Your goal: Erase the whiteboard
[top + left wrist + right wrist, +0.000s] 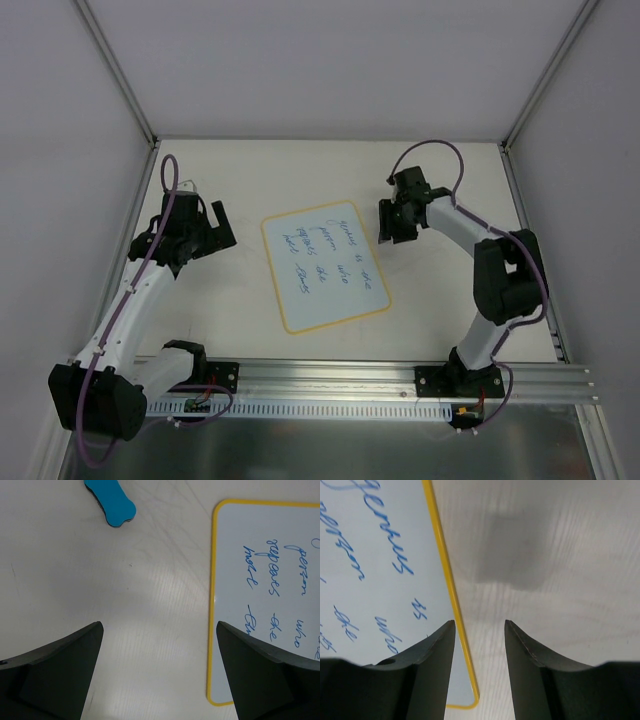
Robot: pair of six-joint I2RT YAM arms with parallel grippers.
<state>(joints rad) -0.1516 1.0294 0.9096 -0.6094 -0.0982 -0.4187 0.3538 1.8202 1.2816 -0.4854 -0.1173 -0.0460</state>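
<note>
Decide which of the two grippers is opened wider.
The left gripper: its jaws stand far apart over the table beside the whiteboard. The right gripper leaves only a narrow gap, above the board's yellow edge.

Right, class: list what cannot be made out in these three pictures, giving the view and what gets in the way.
- Writing on the whiteboard: too small to read in the top view; cut by the frame edge in both wrist views.
- Eraser: one end cut off by the left wrist view's top edge; not found in the top view.
- Whiteboard's lower edge, left wrist view: covered by a finger of the left hand.
</note>
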